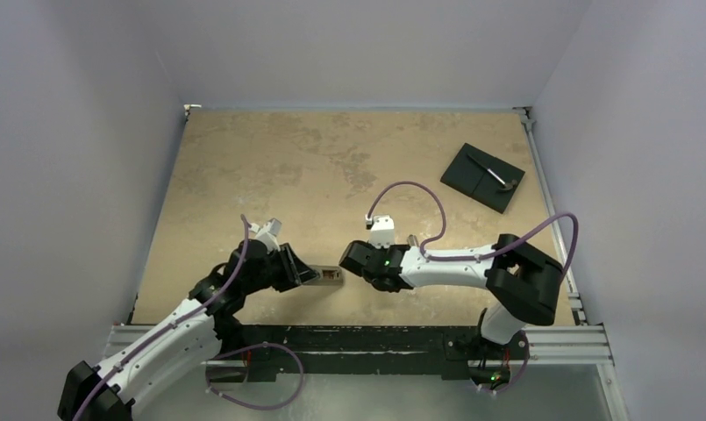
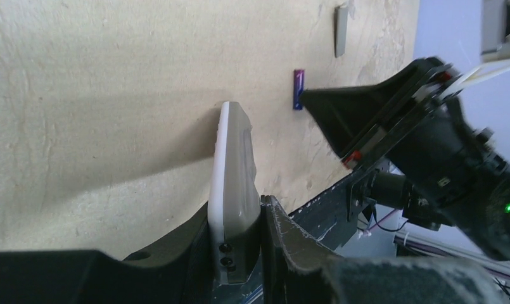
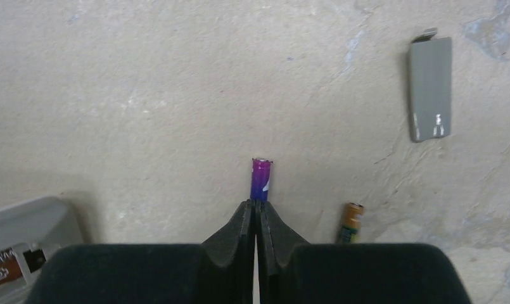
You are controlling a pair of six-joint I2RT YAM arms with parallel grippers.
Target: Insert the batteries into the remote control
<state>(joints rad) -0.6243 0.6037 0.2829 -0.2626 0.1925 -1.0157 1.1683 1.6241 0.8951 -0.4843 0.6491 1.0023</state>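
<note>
My left gripper is shut on the remote control, holding it up above the table, white face to the left and grey back to the right. Its corner shows in the right wrist view. My right gripper is shut with nothing between its fingers. Its tips meet the near end of a purple battery lying on the table. A second battery, orange-brown and green, lies just right of it, partly hidden by the gripper.
The narrow grey cover strip lies flat on the table beyond the batteries. A black square plate with a small tool on it sits at the far right. Walls close the table on the left, back and right.
</note>
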